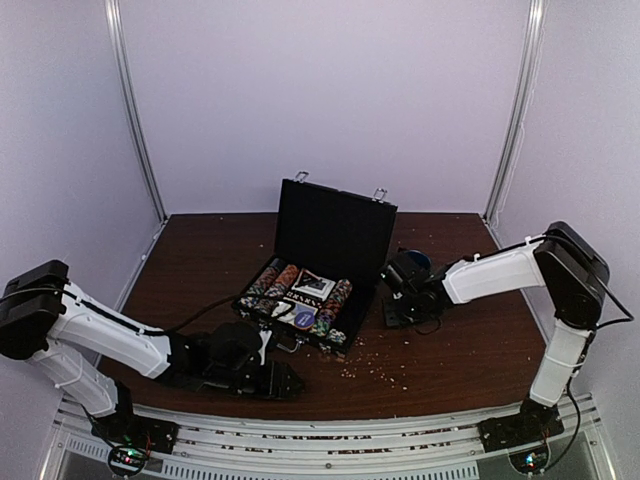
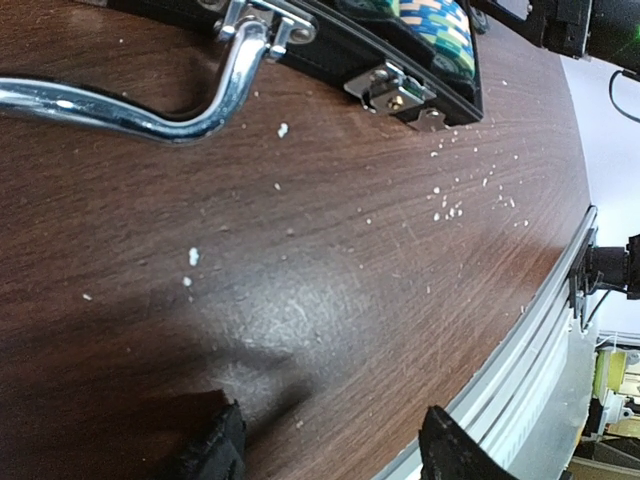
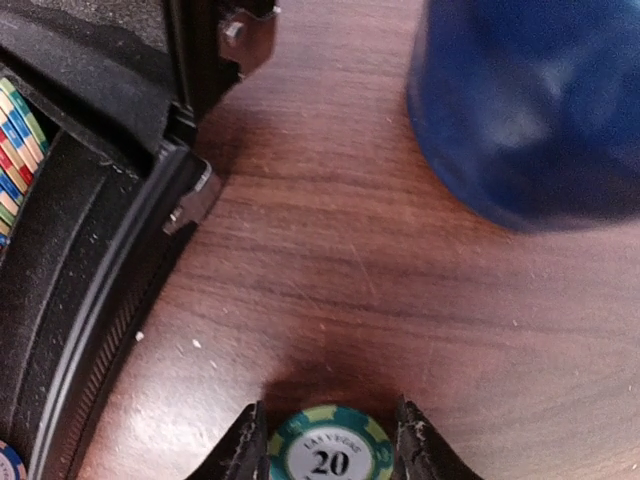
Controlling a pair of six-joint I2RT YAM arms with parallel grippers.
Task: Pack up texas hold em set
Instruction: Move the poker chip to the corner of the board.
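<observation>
near the table's (image 1: 470, 345) near edge, left of the middle, the left gripper (image 2: 330, 445) lies low with its jaws fairly wide and nothing between them, only bare wood. the risk on this side is the silver handle (image 2: 150, 110) of the case (image 1: 335, 235). it juts toward that arm, and a careless sweep could snag it, drag the open case and spill the rows of chips (image 1: 275, 285). the case stands mid-table with its lid upright; its handle is ahead of the left jaws and well apart from them. just off the case's right side, the right gripper (image 3: 328, 445) has its jaws part-way closed on a green chip (image 3: 325, 458), one finger against each edge. that thin rim grip could slip or tip the chip on its way over the case wall. the blue cup (image 3: 530, 100), near the gripper on the side toward the back right corner, could also get knocked.
</observation>
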